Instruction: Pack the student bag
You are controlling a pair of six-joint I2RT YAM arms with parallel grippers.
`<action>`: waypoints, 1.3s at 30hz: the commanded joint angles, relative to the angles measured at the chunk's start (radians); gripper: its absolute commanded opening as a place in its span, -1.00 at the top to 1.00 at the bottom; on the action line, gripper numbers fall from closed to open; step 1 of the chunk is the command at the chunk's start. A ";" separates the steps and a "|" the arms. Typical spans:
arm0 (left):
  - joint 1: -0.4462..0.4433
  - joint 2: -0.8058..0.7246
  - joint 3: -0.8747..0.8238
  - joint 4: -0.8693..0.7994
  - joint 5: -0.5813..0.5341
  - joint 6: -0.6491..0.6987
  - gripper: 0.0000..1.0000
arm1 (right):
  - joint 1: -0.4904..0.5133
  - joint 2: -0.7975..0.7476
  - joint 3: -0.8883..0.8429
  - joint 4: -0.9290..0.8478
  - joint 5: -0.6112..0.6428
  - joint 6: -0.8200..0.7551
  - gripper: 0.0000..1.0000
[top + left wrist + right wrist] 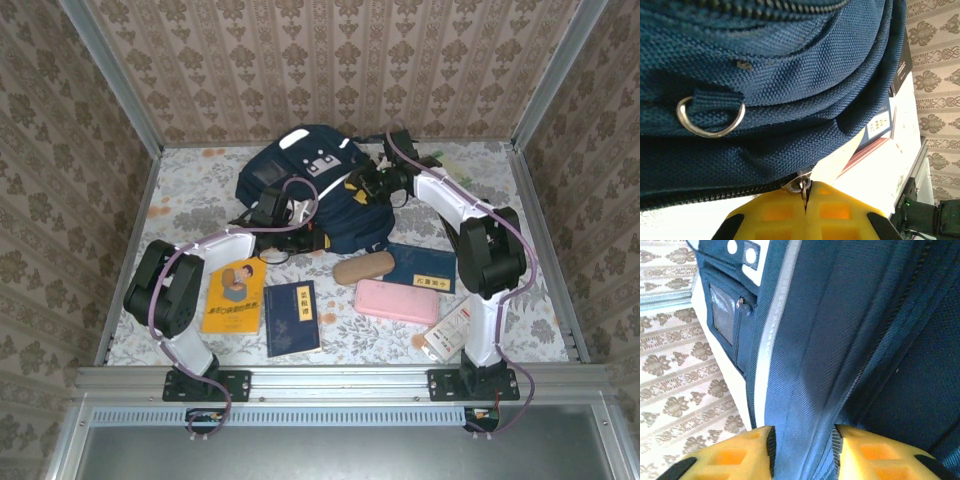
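The student bag [310, 185], navy blue with white stripes, lies at the back middle of the table. My left gripper [278, 212] is at its near left side. In the left wrist view the yellow fingers [775, 215] are pressed together, and my left gripper [806, 200] is shut on the metal zipper pull [802, 184] of the bag [790, 65]. My right gripper [375, 182] is at the bag's right side. Its jaws [802, 450] stand apart, with a fold of the bag's fabric [805, 390] running between them.
In front of the bag lie a yellow book [235, 295], a dark blue book [292, 317], a tan case [363, 267], a pink case [397, 300], a blue booklet [420, 268] and a white packet [447, 328]. A metal D-ring [710, 117] hangs on the bag.
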 commanded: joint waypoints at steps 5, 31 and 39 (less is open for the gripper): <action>-0.007 0.005 0.037 0.003 0.078 -0.160 1.00 | 0.007 -0.166 -0.050 -0.088 0.117 -0.227 0.15; 0.051 0.146 0.104 0.041 0.278 -0.539 1.00 | 0.432 -0.567 -0.973 0.739 0.520 -1.559 0.57; 0.056 0.156 0.075 0.102 0.300 -0.581 1.00 | 0.442 -0.459 -1.043 0.995 0.577 -1.694 0.47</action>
